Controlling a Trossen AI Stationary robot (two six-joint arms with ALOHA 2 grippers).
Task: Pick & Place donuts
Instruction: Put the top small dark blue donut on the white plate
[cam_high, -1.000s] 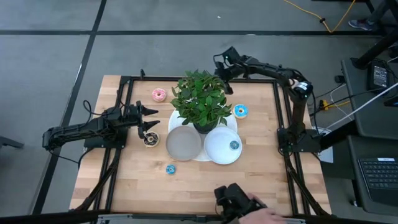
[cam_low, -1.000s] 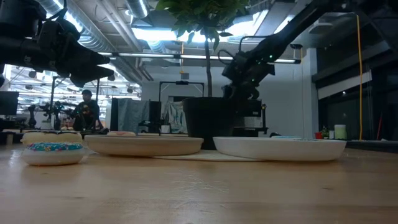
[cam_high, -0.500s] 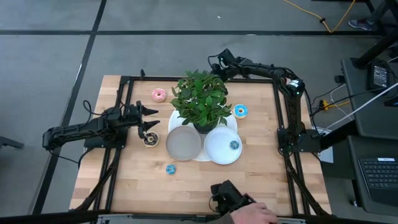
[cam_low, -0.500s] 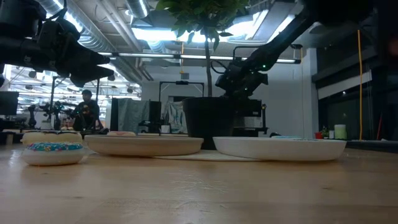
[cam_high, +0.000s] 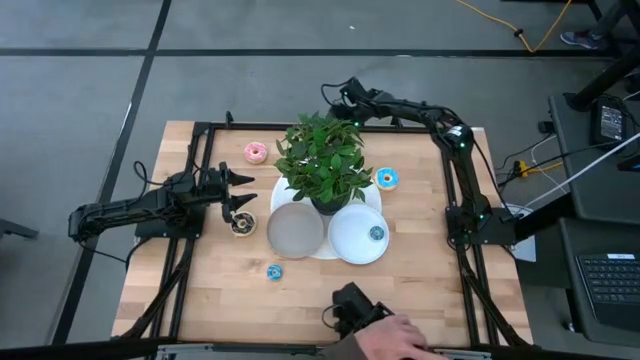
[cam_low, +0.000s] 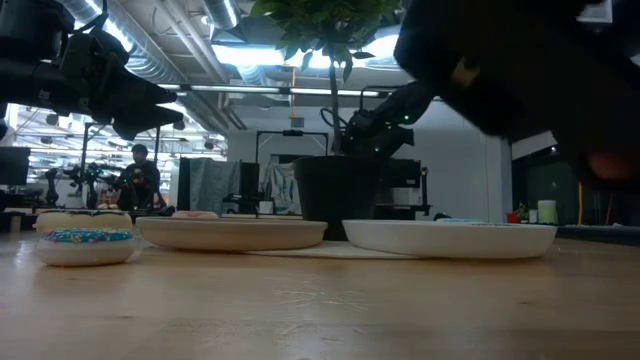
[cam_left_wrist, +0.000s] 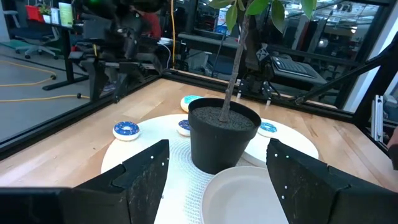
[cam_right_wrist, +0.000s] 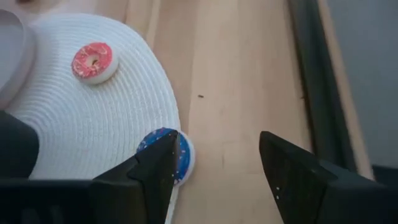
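My left gripper (cam_high: 238, 192) is open and empty at the table's left, above a chocolate donut (cam_high: 241, 224). My right gripper (cam_high: 338, 99) is open and empty, up over the far edge behind the potted plant (cam_high: 322, 160). Its wrist view shows a blue donut (cam_right_wrist: 165, 155) on the edge of the white woven mat (cam_right_wrist: 93, 118) and a pink donut (cam_right_wrist: 94, 61) on the mat. Another pink donut (cam_high: 256, 152) lies far left. A blue donut (cam_high: 386, 178) lies right of the plant, a mini blue one (cam_high: 376, 233) on the white plate (cam_high: 350, 245), and another (cam_high: 274, 271) on the bare table.
A grey plate (cam_high: 295, 232) lies beside the white plate on the mat, in front of the black pot (cam_left_wrist: 222, 134). A person's hand (cam_high: 395, 340) with a black object (cam_high: 352, 308) is at the table's near edge. Black frame rails (cam_high: 455, 180) run along the table's sides.
My right gripper has gone toward the table's left along the far edge, passing behind the plant, still open. The person's hand with the black object has moved left along the near edge and now fills the upper right of the low view.
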